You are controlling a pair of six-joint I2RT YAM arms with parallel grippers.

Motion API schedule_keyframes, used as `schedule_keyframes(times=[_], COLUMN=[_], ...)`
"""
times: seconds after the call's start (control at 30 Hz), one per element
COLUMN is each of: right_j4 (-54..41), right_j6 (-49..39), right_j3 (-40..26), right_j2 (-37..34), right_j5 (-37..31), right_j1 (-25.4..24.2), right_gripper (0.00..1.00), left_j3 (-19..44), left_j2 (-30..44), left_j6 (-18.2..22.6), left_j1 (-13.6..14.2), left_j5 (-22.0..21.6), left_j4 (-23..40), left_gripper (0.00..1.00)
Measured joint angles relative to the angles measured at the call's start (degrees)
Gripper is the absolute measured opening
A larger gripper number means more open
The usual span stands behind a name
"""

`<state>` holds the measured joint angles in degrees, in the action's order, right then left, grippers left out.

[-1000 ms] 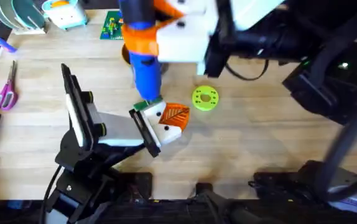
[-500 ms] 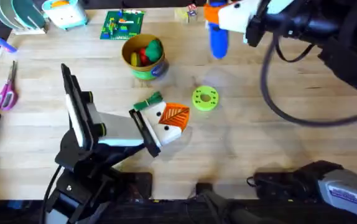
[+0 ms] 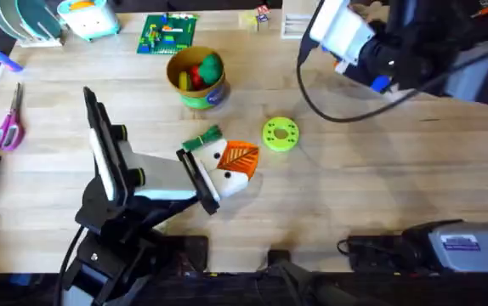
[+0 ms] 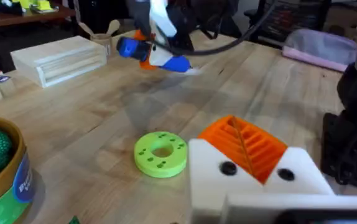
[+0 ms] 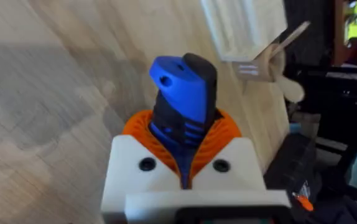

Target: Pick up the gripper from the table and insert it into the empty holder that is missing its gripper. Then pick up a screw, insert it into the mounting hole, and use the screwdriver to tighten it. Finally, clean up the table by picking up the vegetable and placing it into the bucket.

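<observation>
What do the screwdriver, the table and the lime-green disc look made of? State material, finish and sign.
Screwdriver: probably moulded plastic, smooth blue shell with a soft sheen and black ribbed section.
Table: wood, pale with visible grain and plank seams, matte.
Lime-green disc: likely plastic, uniform colour, matte, small round holes.

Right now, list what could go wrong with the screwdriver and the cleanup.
1. The right end effector grips the screwdriver over the table's far right, so it might slip or tip when set down.
2. The vegetable lies close against the left end effector, so a pick there may be crowded.
</observation>
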<state>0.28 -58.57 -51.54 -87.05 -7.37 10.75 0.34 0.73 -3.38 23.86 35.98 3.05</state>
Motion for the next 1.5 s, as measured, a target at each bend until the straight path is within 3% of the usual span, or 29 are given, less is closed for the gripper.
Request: schedule_keyframes(times=[0.13,0.37,0.4,0.43,0.6,0.67,0.9,0.97,1.1,1.13,1.2,1.23,1.4,1.5], right_j4=[-0.31,0.41,0.33,0.16,-0.11,-1.60,-3.88,-4.88,-6.91,-7.20,-7.34,-7.21,-8.10,-9.37], right_j6=[-3.80,-7.04,-7.13,-7.24,-7.69,-6.76,6.65,11.69,21.63,23.92,28.63,33.82,38.68,40.39], right_j3=[0.00,-0.01,-0.01,-0.01,-1.29,-1.97,-1.97,-1.97,-1.49,-1.37,-1.21,-1.23,-1.23,-1.23], right_j2=[-6.91,-11.68,-11.95,-12.19,-11.91,-11.57,-10.89,-10.29,-7.45,-6.33,-3.16,1.77,7.54,9.13], right_j5=[-6.97,-11.05,-11.28,-11.47,-13.51,-13.60,-14.46,-13.23,-7.93,-6.64,-4.07,-0.51,4.67,6.41], right_j1=[1.11,5.81,6.29,6.75,7.56,7.71,8.05,8.23,8.63,8.70,8.76,8.74,8.74,8.76], right_gripper=[0.025,0.031,0.074,0.181,0.921,0.984,0.991,0.991,0.991,0.991,0.991,0.991,0.991,0.991], left_j3=[0.00,0.00,0.00,0.00,0.00,0.00,0.00,0.00,0.00,0.00,0.00,0.00,0.00,0.11], left_j2=[0.00,0.00,0.00,0.00,0.00,0.00,0.00,0.00,0.00,0.00,0.00,0.00,0.00,0.00], left_j6=[0.00,0.00,0.00,0.00,0.00,0.00,0.06,0.24,0.37,0.26,0.38,0.39,0.33,-0.46], left_j1=[-0.01,-0.01,-0.01,-0.01,-0.01,-0.01,-0.01,-0.01,-0.01,-0.01,-0.01,-0.01,0.00,-0.01], left_j5=[-0.02,0.01,-0.02,0.00,0.01,-0.02,-0.05,-0.08,-0.19,-0.19,-0.19,-0.21,-2.08,-5.54], left_j4=[0.00,0.00,0.00,0.00,0.00,0.00,0.00,0.00,0.00,0.00,0.00,0.00,-1.03,-3.93], left_gripper=[0.016,0.016,0.016,0.016,0.016,0.016,0.036,0.230,0.839,0.948,0.990,0.992,0.992,0.992])
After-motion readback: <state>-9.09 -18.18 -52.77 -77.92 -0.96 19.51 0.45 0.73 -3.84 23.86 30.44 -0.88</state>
